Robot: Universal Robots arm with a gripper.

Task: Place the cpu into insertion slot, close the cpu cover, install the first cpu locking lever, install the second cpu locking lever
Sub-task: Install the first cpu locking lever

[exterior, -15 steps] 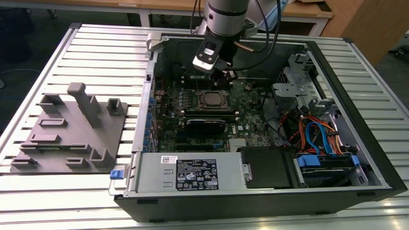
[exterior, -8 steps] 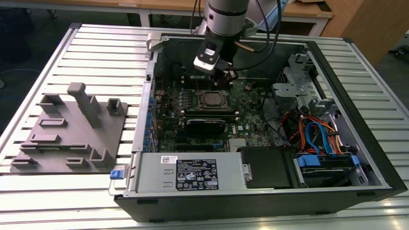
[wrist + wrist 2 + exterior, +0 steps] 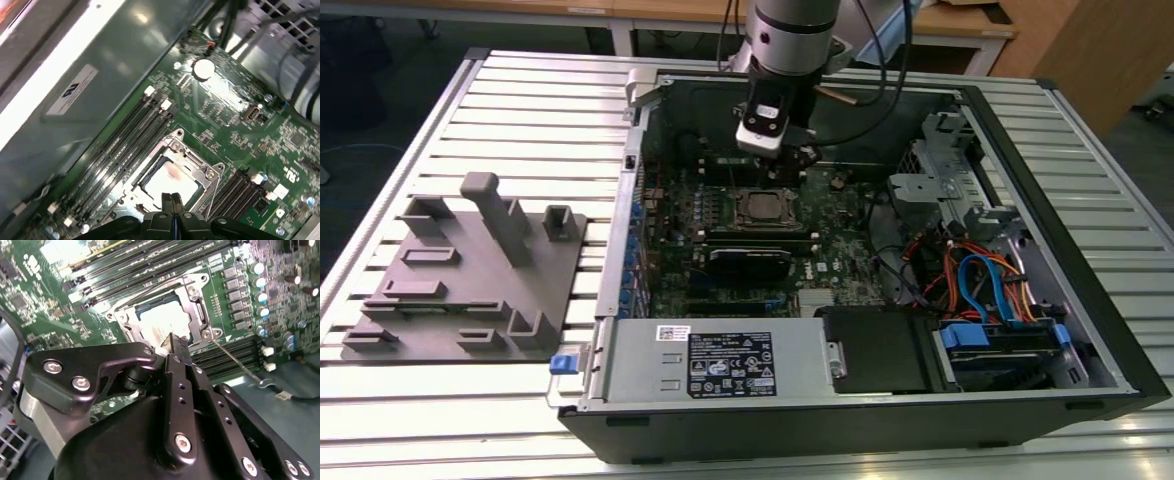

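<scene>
Gripper (image 3: 172, 198) was closed tight, holding nothing, poised just over the single cpu (image 3: 166, 178). One cpu cover (image 3: 198, 163) framed that cpu.

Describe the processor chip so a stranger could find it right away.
Look inside the open computer case at the green board. Near its middle sits a silvery frame. The chip is the flat dull-grey square in its window, unlike the long black slots alongside.
</scene>
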